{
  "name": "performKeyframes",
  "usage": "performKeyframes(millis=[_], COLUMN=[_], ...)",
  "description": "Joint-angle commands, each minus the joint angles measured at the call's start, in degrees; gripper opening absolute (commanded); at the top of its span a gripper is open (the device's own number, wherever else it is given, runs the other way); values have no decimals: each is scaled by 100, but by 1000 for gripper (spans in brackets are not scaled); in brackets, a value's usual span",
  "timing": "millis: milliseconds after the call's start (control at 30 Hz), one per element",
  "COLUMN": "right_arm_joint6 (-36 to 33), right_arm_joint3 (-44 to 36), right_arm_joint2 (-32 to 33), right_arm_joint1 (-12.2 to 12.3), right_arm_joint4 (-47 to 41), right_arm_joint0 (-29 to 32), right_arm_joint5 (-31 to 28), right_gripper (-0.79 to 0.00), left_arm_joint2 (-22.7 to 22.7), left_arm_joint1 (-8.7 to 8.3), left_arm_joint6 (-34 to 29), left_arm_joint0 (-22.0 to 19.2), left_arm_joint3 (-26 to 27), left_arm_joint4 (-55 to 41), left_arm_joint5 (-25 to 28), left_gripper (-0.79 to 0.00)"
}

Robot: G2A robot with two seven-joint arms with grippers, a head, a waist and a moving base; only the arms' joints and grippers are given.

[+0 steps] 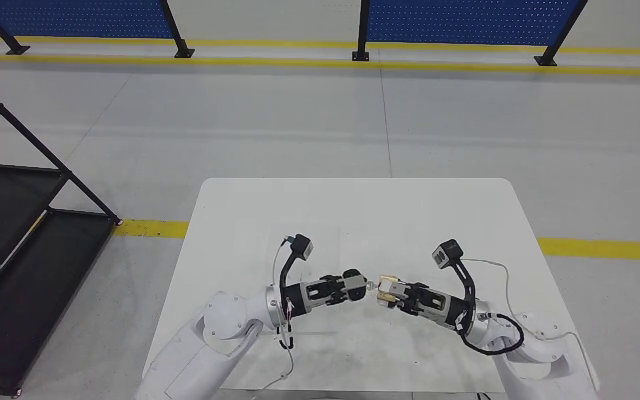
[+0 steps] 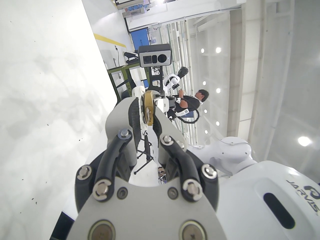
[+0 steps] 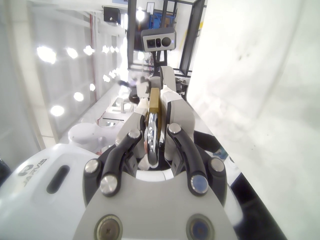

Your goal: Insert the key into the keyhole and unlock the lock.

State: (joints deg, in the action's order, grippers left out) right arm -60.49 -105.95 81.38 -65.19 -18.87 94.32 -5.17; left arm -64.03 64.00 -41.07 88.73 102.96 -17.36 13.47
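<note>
Both grippers meet nose to nose above the middle front of the white table (image 1: 350, 215). My right gripper (image 1: 398, 294) (image 3: 155, 99) is shut on a brass padlock (image 1: 389, 290) (image 3: 154, 102). The padlock's chrome shackle (image 3: 152, 136) points back toward the wrist between the fingers. My left gripper (image 1: 358, 286) (image 2: 145, 104) is part open around a silver key (image 2: 149, 107), seen edge-on. The key's silver blade (image 1: 375, 288) reaches the padlock's end. Whether it sits inside the keyhole cannot be told.
A black metal rack (image 1: 40, 235) stands on the floor left of the table. Blue barrier panels (image 1: 470, 20) line the far side of the room. Bare tabletop lies behind and to both sides of the grippers.
</note>
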Motion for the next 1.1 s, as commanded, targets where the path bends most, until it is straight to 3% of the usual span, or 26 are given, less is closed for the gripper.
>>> performKeyframes(millis=[0, 633, 767, 967, 1067], right_arm_joint6=[-77, -677, -698, -667, -633], right_arm_joint3=[17, 252, 251, 237, 234], right_arm_joint2=[-5, -202, -232, -288, -300], right_arm_joint1=[13, 126, 146, 173, 187], right_arm_joint4=[-9, -53, -76, -60, -51], right_arm_joint0=[-32, -455, -459, -460, -460], right_arm_joint5=[7, 96, 58, 25, 13], right_gripper=[-785, -785, -785, -785, -785], left_arm_joint2=[-21, -61, -26, 32, 58], left_arm_joint1=[-8, -57, -55, -51, -50], left_arm_joint6=[-19, -142, -138, -128, -141], left_arm_joint0=[44, 228, 205, 183, 170], left_arm_joint3=[50, 129, 100, 81, 75], left_arm_joint4=[-29, -56, -47, -58, -83], left_arm_joint5=[4, 11, 13, 15, 16], left_gripper=[-631, -650, -677, -782, -785])
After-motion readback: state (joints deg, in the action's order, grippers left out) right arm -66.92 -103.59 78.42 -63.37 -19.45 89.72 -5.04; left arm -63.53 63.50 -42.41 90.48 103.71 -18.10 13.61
